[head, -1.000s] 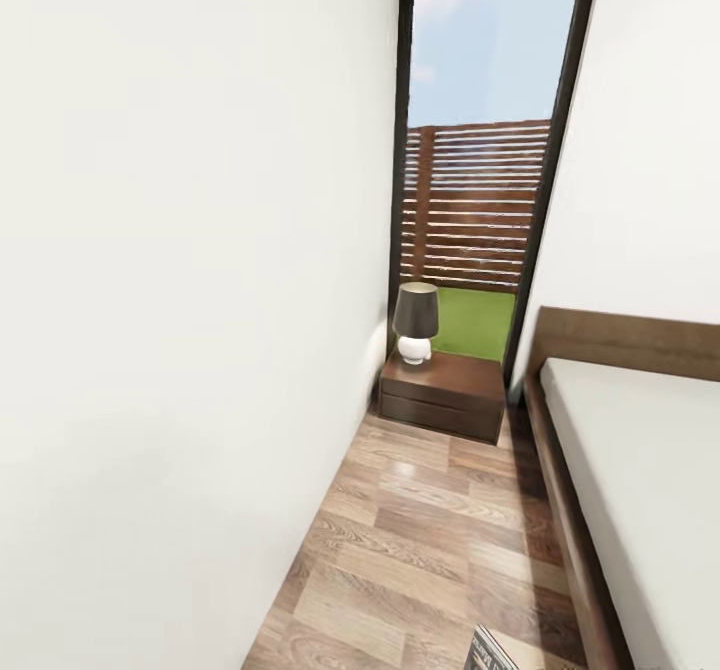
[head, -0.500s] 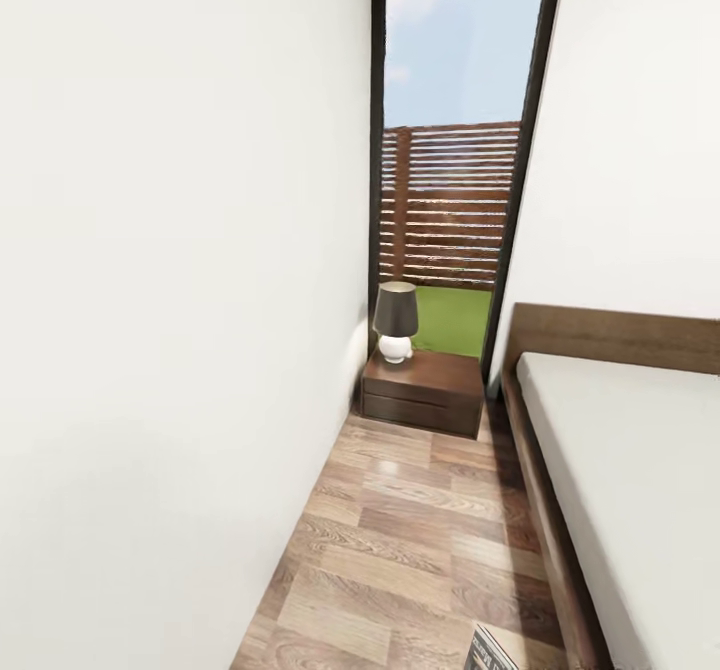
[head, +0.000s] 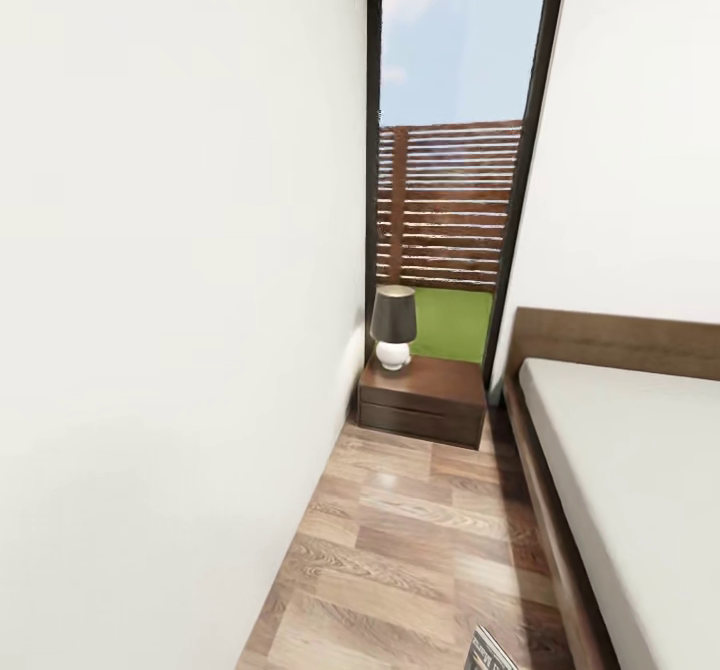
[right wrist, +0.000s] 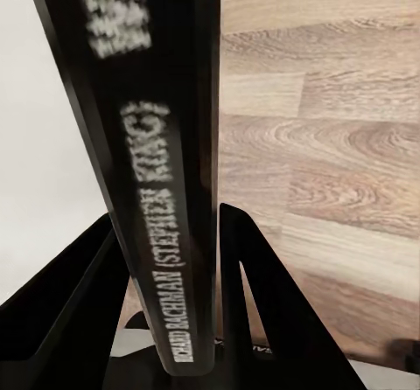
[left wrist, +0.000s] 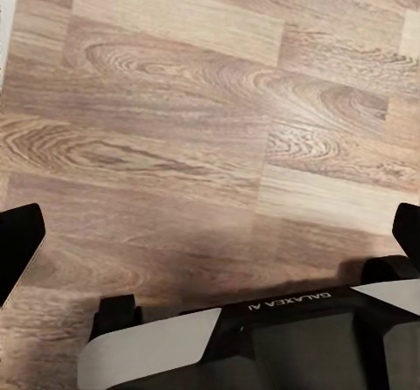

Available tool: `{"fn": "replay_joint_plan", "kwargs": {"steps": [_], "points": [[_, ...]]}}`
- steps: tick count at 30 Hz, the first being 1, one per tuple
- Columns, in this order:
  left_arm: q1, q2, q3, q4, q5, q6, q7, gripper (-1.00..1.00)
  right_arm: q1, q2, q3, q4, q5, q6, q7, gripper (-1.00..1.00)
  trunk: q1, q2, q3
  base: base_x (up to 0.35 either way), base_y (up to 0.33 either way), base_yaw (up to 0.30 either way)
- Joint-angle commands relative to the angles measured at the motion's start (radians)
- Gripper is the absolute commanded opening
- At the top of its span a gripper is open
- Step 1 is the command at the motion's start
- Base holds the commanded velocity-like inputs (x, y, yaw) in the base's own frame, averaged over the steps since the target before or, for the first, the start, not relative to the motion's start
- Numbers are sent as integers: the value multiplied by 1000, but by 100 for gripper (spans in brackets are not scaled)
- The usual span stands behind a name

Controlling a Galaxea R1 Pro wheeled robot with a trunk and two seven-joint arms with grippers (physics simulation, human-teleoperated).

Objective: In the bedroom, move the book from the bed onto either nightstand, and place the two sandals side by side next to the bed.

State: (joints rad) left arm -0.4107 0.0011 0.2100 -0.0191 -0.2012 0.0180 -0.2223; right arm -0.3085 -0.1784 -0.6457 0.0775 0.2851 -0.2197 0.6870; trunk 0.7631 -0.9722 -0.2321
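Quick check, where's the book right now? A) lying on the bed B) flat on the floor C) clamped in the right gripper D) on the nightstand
C: in the right wrist view the book stands spine-on between the two dark fingers of the right gripper, above the wood floor; the nightstand top carries just a lamp.

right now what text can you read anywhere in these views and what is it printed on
"RICHARD BACHMAN (STEPHEN KING)" runs along the spine of the book, clamped between the right gripper fingers.
Larger white title lettering higher on the same spine: too blurred to read.
"GALAXEA AI", seen upside down, on the left gripper body in the left wrist view.
Lettering on the book corner in the head view: too small to read.
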Motion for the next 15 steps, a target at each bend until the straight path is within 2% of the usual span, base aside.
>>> {"fn": "replay_joint_plan", "kwargs": {"steps": [1, 7, 15], "points": [[0, 0, 8, -1, -9, 2, -3, 100, -1, -1, -9, 4, 9, -7, 0, -100, 1, -1, -1, 316, 0, 0], [-1, 0, 8, -1, -9, 2, -3, 100, -1, -1, -9, 4, 9, -7, 0, -100, 1, -1, -1, 261, 0, -2], [-1, 0, 8, -1, -9, 2, -3, 100, -1, -4, -10, 4, 9, -7, 0, -100, 1, -1, -1, 38, 0, -129]]}}
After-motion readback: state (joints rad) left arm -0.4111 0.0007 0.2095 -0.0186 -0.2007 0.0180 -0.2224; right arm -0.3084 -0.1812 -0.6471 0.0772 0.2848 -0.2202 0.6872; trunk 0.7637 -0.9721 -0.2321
